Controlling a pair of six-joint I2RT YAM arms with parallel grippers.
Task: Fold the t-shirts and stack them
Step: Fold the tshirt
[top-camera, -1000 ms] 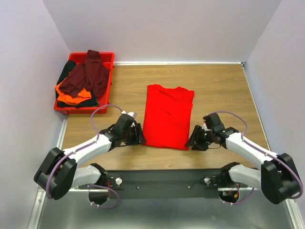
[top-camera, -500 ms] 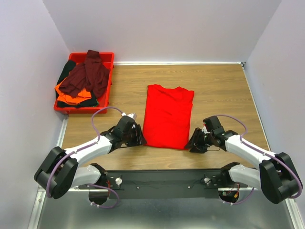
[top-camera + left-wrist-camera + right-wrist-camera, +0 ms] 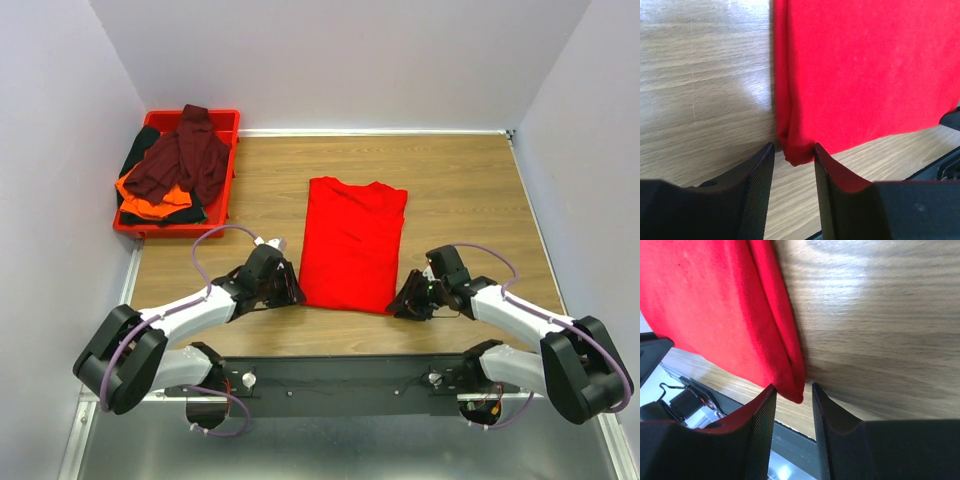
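A bright red t-shirt [image 3: 352, 243] lies folded lengthwise into a long strip in the middle of the table. My left gripper [image 3: 293, 295] is open at its near left corner [image 3: 796, 150], which sits between the jaws. My right gripper [image 3: 397, 307] is open at its near right corner [image 3: 792, 385], which sits between the jaws too. The dark maroon t-shirt [image 3: 185, 155], the orange t-shirt [image 3: 150, 198] and the black t-shirt [image 3: 140, 150] lie piled in the red tray.
The red plastic tray [image 3: 228, 118] stands at the far left corner of the wooden table [image 3: 460, 190]. The black base rail [image 3: 340, 380] runs along the near edge. Walls close in the table on three sides.
Both grippers have closed partway and still sit at the shirt's two near corners. The shirt has not moved.
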